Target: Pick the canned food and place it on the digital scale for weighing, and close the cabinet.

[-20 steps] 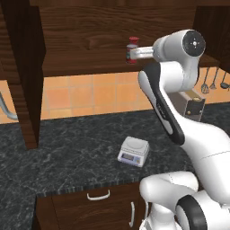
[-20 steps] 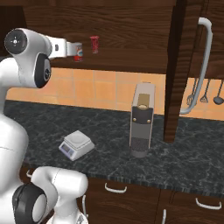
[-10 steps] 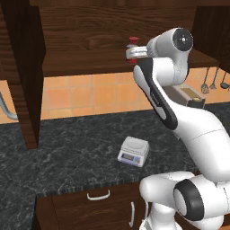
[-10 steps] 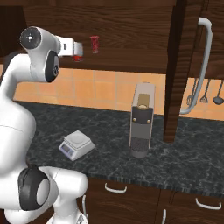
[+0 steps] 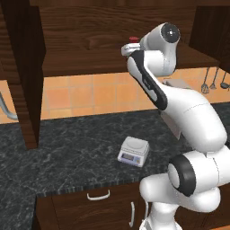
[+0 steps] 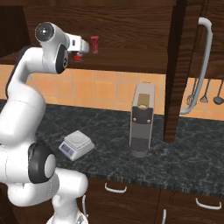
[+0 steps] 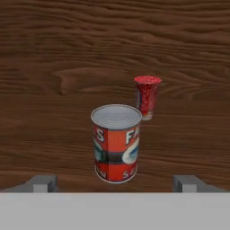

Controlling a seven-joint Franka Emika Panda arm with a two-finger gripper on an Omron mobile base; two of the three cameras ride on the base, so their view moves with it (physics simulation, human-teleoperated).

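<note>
While the arm reaches up into the open cabinet (image 6: 131,26), its end effector (image 7: 117,179) stands wide, one dark tip low on each side of the can (image 7: 116,143) and neither touching it. That can sits upright on the cabinet's wooden shelf, straight ahead of the tips, its silvery lid up and its red label facing the hand. Just behind it and a little to one side stands a slimmer red cup (image 7: 147,97), also upright and apart from the can. From the right side, the cup (image 6: 94,44) shows on the shelf just past the white hand, with a bit of red from the can (image 6: 78,57) peeking below the wrist. Both cabinet doors hang open; the right one carries a long silver handle (image 6: 204,65). Down below, the scale (image 5: 133,151) rests flat on the dark speckled bench (image 5: 67,152), its platform bare. Further along the bench stands a grey coffee machine (image 6: 142,119), well apart from the scale (image 6: 76,145).
</note>
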